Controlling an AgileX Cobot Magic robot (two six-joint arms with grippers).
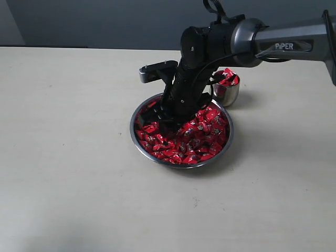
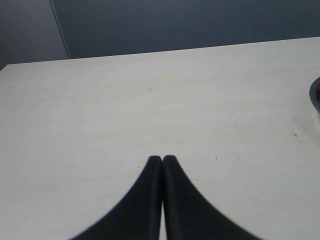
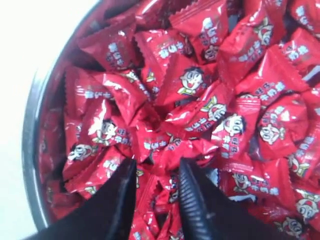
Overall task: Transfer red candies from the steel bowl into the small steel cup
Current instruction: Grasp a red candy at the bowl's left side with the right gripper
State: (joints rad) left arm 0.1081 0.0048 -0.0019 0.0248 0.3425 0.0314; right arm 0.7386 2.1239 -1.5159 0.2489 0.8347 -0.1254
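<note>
The steel bowl (image 1: 132,126) sits mid-table, heaped with red candies (image 1: 202,137). My right gripper (image 1: 164,122) is sunk into the left side of the heap. In the right wrist view its fingers (image 3: 157,162) stand a little apart with crumpled red candies (image 3: 165,150) showing between them, none of them gripped. The bowl's rim (image 3: 30,140) curves along one side of that view. The small steel cup (image 1: 227,94) stands just behind the bowl on the right, with a few red candies (image 1: 229,79) showing over its lip. My left gripper (image 2: 162,158) is shut over bare table, holding nothing.
The right arm (image 1: 283,44) reaches in from the right, above the cup. A sliver of the bowl's rim (image 2: 314,95) shows at the edge of the left wrist view. The pale table (image 1: 68,157) spreads out on every side, with a dark wall behind.
</note>
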